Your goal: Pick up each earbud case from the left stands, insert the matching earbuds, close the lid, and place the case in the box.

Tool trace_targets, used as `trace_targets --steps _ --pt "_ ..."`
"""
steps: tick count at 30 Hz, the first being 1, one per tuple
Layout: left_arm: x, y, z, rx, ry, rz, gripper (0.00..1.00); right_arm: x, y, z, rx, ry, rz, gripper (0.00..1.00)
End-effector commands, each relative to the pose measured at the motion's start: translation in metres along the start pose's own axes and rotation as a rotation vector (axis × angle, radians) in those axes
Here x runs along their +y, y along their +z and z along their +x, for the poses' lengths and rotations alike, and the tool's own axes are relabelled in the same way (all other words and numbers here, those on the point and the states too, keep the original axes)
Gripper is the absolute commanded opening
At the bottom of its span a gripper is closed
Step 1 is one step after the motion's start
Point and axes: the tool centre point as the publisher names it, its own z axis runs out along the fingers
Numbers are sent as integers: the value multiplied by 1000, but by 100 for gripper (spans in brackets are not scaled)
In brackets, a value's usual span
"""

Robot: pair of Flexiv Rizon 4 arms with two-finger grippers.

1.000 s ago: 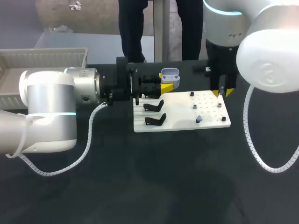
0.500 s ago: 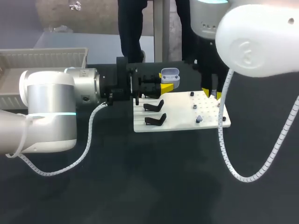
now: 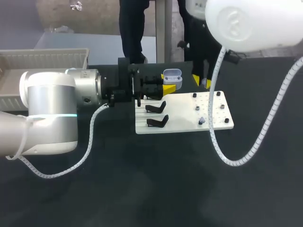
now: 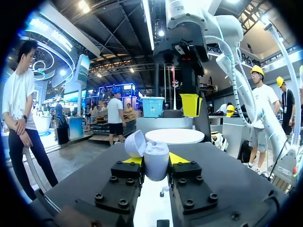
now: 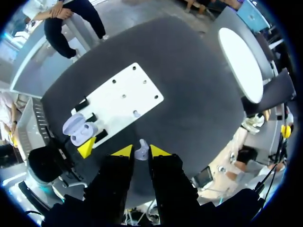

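Okay, nearest is bare dark table. The left arm comes in from the left side and lies low and level over it. Just past its wrist sits a white board flat on the table. Three black stands are on the board's left part, one behind the other, all with nothing on them. Small pegs dot the board's right part; some carry small dark or pale bits, too small to tell what. The left gripper hangs over the board's far left corner, its yellow tips closed narrow on the earbud case from both sides. The case is pale lavender and upright, held off the board, and its lid is swung open to one side. In the left wrist view the board shows below the case, between the black finger blocks. A bit further on, the right arm drops in from the upper right. The right gripper points down above the board's far edge, just beside the case and apart from it. In the right wrist view its fingers are nearly together, pinching a small pale earbud between the yellow tips, well above the table. Farthest off, at the far left edge, is the white ribbed box, well apart from both grippers.
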Motion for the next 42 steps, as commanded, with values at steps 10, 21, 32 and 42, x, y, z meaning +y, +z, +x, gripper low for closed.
trace_targets --steps 10,21,32,42 --pt "0 0 0 -3 2 -3 0 57 -21 -5 -29 -148 -29 0" --pt "0 0 0 -3 2 -3 0 65 -12 2 -46 -204 -49 0" --pt "0 0 0 -3 2 -3 0 67 3 -3 -59 -187 -20 0" --pt "0 0 0 -3 2 -3 0 73 6 -8 -58 -191 -16 0"
